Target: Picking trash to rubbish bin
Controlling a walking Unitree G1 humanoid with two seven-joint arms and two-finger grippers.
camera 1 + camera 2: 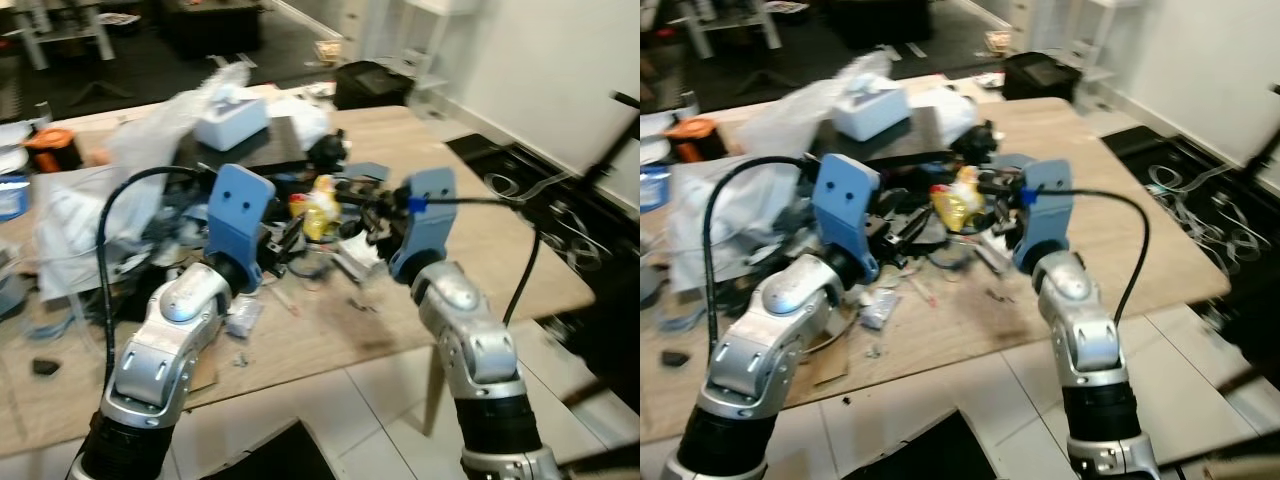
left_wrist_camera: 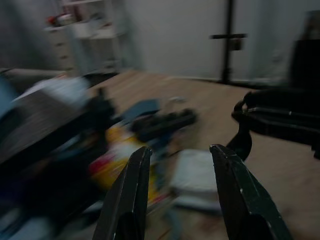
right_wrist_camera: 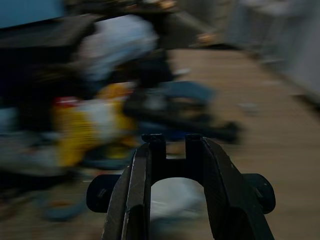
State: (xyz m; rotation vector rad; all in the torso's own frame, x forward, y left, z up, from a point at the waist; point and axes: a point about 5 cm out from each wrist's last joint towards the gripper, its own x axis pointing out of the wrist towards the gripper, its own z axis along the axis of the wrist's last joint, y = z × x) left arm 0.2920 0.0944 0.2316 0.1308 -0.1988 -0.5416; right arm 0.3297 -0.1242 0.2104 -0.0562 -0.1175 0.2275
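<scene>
Over a cluttered wooden table (image 1: 520,250), the left gripper (image 2: 180,165) hovers with fingers spread and empty, a yellow wrapper (image 1: 320,210) lies in the pile between both arms, seemingly the trash targeted, and the right gripper (image 3: 172,145) hangs nearly closed, holding nothing.

Setting: home room used as a workspace
Centre: cluttered wooden table (image 1: 520,250)
Lower frame: white tiled floor (image 1: 370,410)
Upper right: white shelving (image 1: 420,30)
Right edge: loose cables (image 1: 550,195)
</scene>
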